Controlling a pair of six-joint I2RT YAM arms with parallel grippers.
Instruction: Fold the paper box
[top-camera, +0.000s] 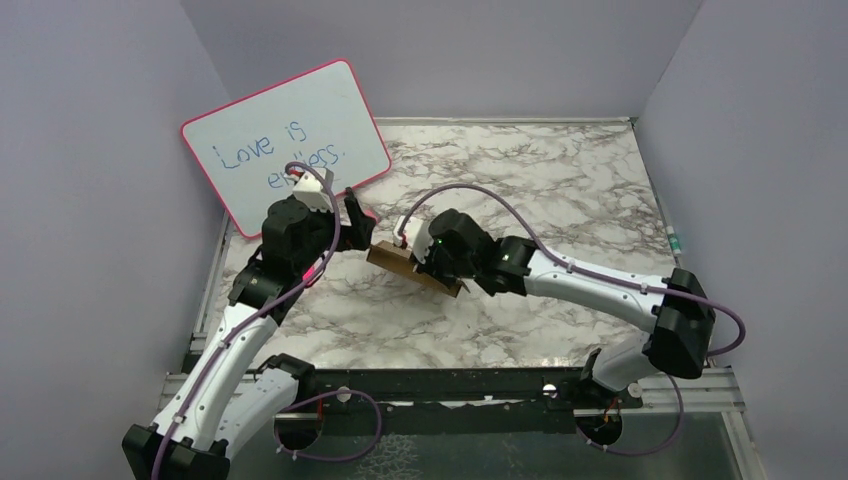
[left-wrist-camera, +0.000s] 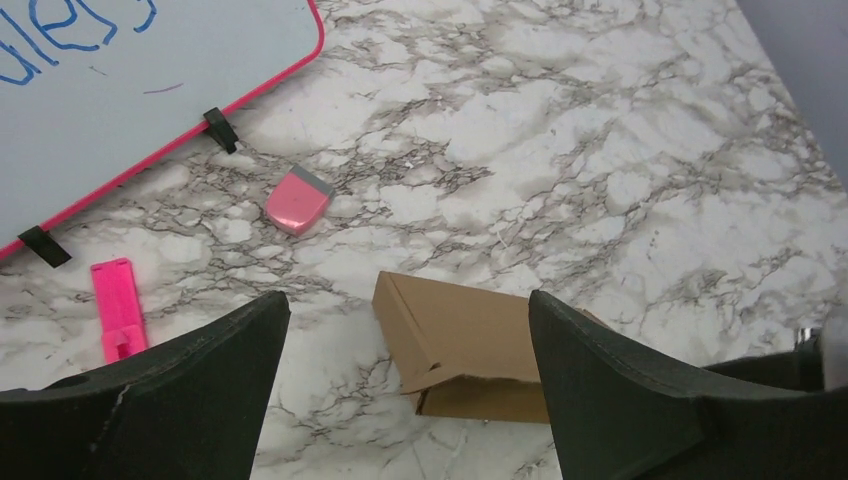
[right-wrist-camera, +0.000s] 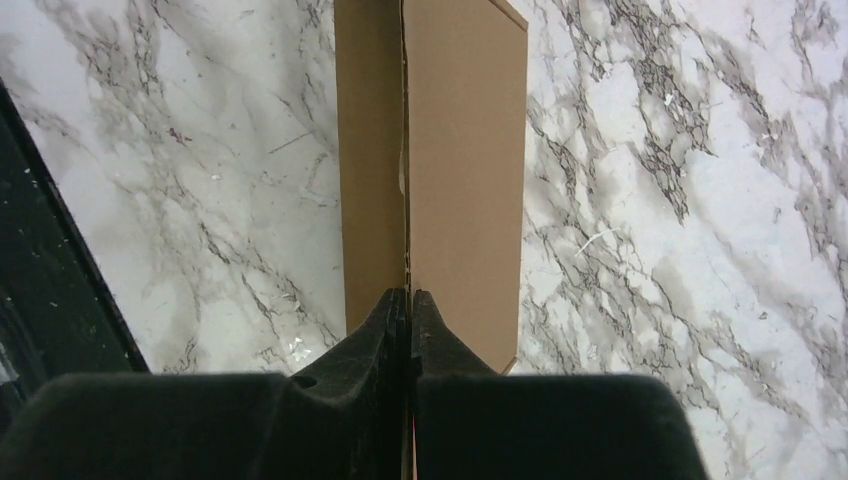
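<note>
Right wrist view showed the right gripper (right-wrist-camera: 408, 295) with its two fingers pressed together, and it seemed that they pinched a thin edge of the box (right-wrist-camera: 465, 150), which ran away from them as two brown panels with a crease between. The box was held above the marble table (right-wrist-camera: 650, 200), about in the middle, between both arms. In the left wrist view the left gripper (left-wrist-camera: 408, 300) hung above it with fingers wide apart, holding nothing; one corner flap of the box stood a little loose. Farther back lay a pink eraser (left-wrist-camera: 299, 200), and behind it the whiteboard (left-wrist-camera: 120, 90). I judge that the step was setting the box down with the right arm. The next move probably needed the right gripper to bring the box down to the table and let go of it.
</note>
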